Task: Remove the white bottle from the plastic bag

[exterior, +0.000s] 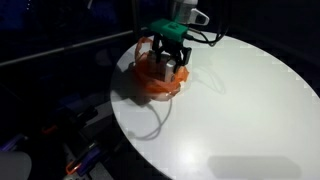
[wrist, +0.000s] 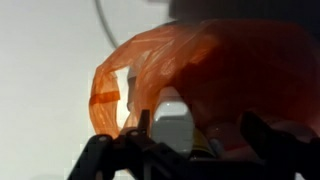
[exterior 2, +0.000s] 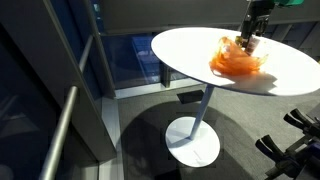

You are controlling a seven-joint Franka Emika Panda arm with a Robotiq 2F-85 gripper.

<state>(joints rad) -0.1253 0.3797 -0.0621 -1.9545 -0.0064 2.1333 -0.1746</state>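
An orange plastic bag (exterior: 160, 82) lies crumpled on the round white table (exterior: 230, 120) and also shows in the other exterior view (exterior 2: 238, 62). My gripper (exterior: 172, 60) reaches down into its open mouth from above, as both exterior views (exterior 2: 250, 38) show. In the wrist view the white bottle (wrist: 172, 125) stands inside the bag (wrist: 200, 60). It sits between my spread fingers (wrist: 200, 135), close to the left one. The right finger stands well apart from the bottle. The bottle's lower part is hidden by the gripper body.
The table stands on a single white pedestal (exterior 2: 195, 135). The bag lies near the table's edge. A cable (exterior: 205, 38) runs along the arm. Dark windows and a railing (exterior 2: 60, 130) surround the table.
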